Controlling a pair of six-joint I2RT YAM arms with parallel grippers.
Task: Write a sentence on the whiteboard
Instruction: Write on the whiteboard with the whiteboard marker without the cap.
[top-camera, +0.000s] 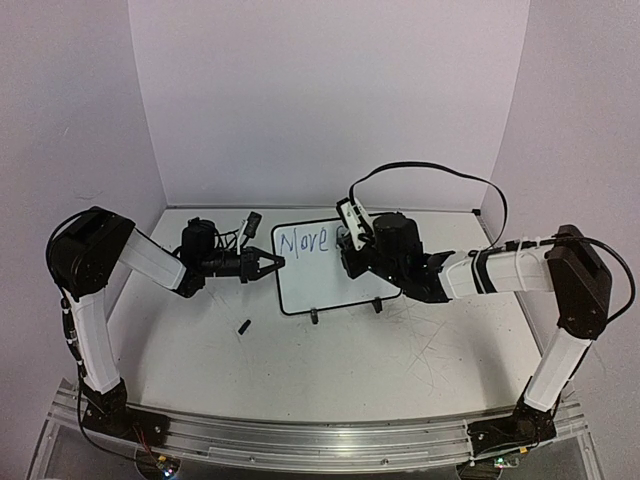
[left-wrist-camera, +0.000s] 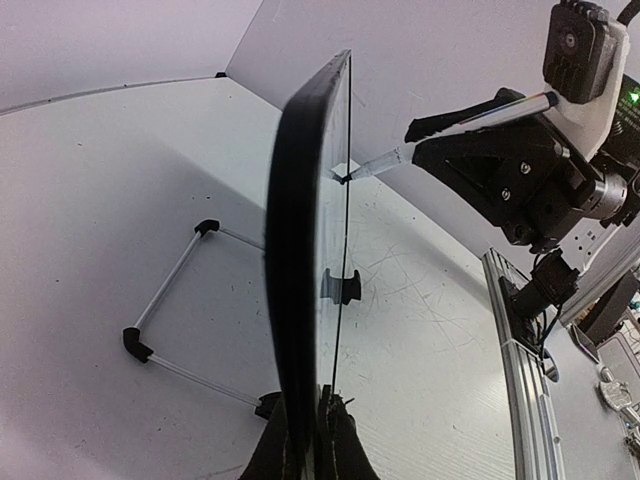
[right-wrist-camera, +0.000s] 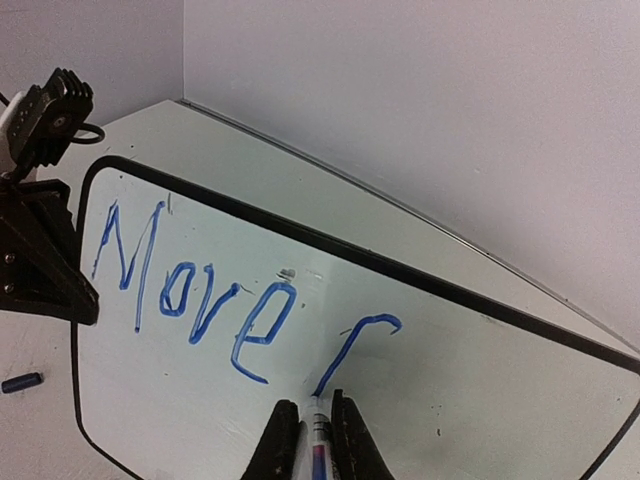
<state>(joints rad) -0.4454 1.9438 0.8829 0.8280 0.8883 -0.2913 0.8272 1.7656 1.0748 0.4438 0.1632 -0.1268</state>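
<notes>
Top: whiteboard (top-camera: 310, 280) upright on table (top-camera: 420, 350), left edge pinched by left gripper (top-camera: 272, 263).
Left wrist: board seen edge-on, marker (left-wrist-camera: 455, 122) tip touching its face.
Right wrist: right gripper (right-wrist-camera: 315, 412) clamped on marker; blue sentence (right-wrist-camera: 200, 290) reading "Move" plus partial next letter.

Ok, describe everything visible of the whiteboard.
The whiteboard is a small glossy white panel in a thin black frame with rounded corners, standing near upright on two black feet and a wire stand at the table's middle. Blue writing reads "Move" plus a started letter. The left gripper clamps its left edge; the marker tip touches its face.
</notes>
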